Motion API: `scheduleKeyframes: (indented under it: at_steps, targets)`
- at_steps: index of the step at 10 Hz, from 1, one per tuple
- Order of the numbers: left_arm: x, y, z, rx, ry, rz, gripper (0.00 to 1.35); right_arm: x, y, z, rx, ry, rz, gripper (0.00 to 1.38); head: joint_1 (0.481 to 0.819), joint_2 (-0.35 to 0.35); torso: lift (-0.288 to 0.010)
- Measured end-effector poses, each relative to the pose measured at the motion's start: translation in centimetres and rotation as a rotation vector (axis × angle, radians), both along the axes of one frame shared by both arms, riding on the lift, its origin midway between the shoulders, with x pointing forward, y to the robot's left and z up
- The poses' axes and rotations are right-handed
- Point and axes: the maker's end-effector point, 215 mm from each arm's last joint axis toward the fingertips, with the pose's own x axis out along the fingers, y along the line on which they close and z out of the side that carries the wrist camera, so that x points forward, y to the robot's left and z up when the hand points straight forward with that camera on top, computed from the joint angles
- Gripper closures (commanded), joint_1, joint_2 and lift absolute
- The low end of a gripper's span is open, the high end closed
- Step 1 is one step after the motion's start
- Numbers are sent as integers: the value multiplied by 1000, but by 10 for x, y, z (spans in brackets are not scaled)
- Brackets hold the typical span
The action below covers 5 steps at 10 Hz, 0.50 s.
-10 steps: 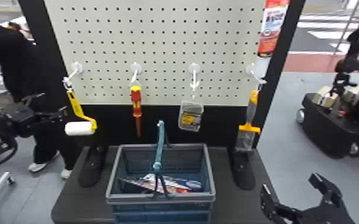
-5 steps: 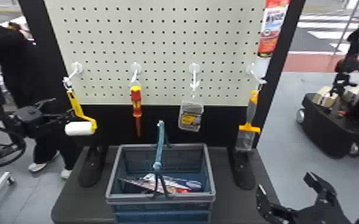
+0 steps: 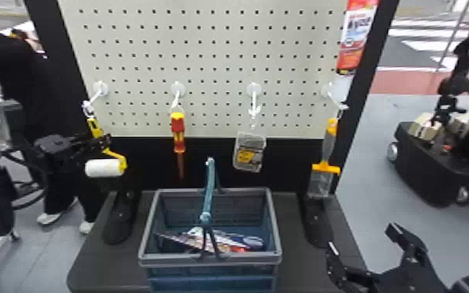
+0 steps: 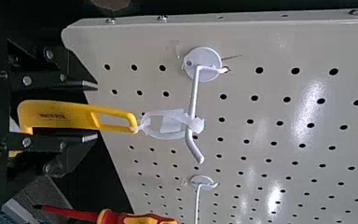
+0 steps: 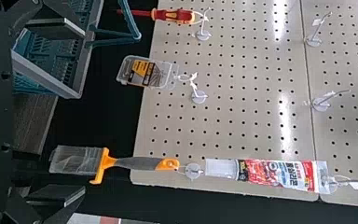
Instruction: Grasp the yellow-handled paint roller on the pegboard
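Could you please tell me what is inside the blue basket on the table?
Inside the basket lie flat red, white and blue packages near its front wall. The raised handle crosses them and the front wall hides their lower edges, so their number is unclear.

The left end effector is raised, fingers closing; the right end effector sits low, fingers spread.

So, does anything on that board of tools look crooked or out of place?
Only the paint roller, at the pegboard's left end: it hangs slanted from its hook, while the screwdriver beside it hangs straight down. Its yellow handle sits between the left gripper's closing fingers. Nothing looks damaged or spilled.
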Motion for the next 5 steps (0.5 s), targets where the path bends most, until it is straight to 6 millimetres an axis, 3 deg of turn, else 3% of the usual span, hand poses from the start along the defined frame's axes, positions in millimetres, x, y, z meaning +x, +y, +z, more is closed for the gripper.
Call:
scheduleKeyframes:
  at_steps: [5]
  targets:
    - [2,2,0,-13,2,12,1208,0,0,-3,-1,8,2,125,549,0,-100]
